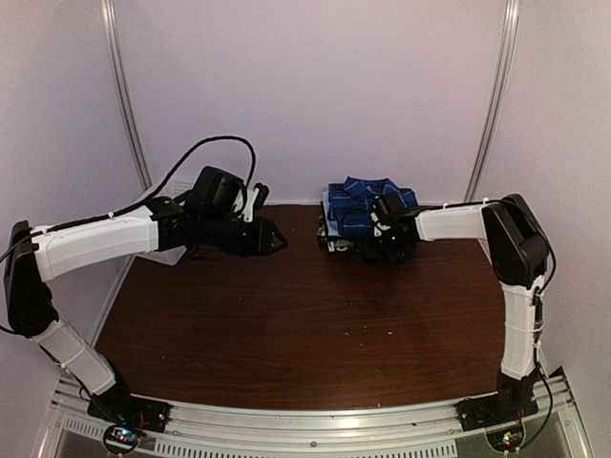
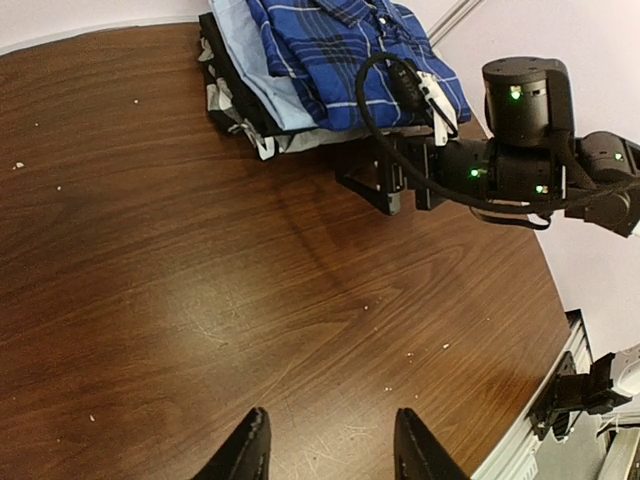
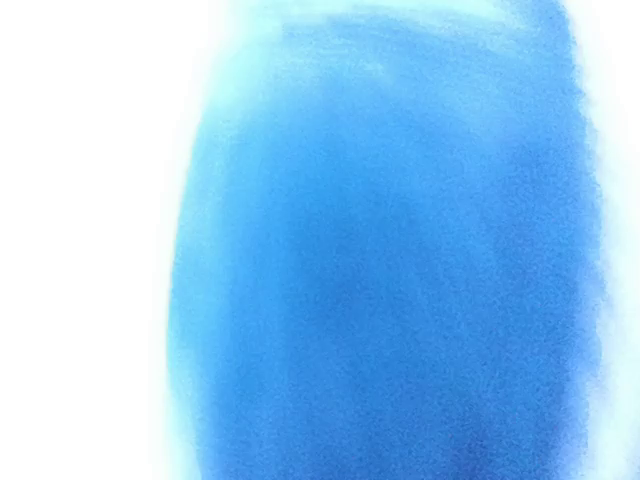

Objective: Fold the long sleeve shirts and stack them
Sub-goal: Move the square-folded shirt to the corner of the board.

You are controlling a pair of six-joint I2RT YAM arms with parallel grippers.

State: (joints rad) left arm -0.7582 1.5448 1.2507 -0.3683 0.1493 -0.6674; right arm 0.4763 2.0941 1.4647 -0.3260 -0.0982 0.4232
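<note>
My left pincer (image 2: 330, 455) is open partway. In the left wrist view its two dark fingertips (image 2: 245, 450) show at the bottom edge with a clear gap between them. Only bare brown tabletop (image 2: 200, 280) shows in that gap, so it holds nothing and touches nothing. In the overhead view it hangs over the tabletop left of centre, pointing toward the pile and apart from it.

The long sleeve shirts sit folded in one pile at the top of the left wrist view, which is the far side of the tabletop, just right of centre in the overhead view. The blue plaid shirt (image 2: 330, 50) lies on top. The light blue shirt (image 2: 262, 85) is under it, and darker and grey folded shirts (image 2: 222, 80) are at the bottom.

My right pincer (image 2: 385, 185) is at the near edge of that pile, its black body right up against the cloth. It stands fully open, but I cannot tell whether it has any fabric between its fingers. The right wrist view is only a blur of blue with white glare down both sides, so cloth must lie right at the lens.
</note>
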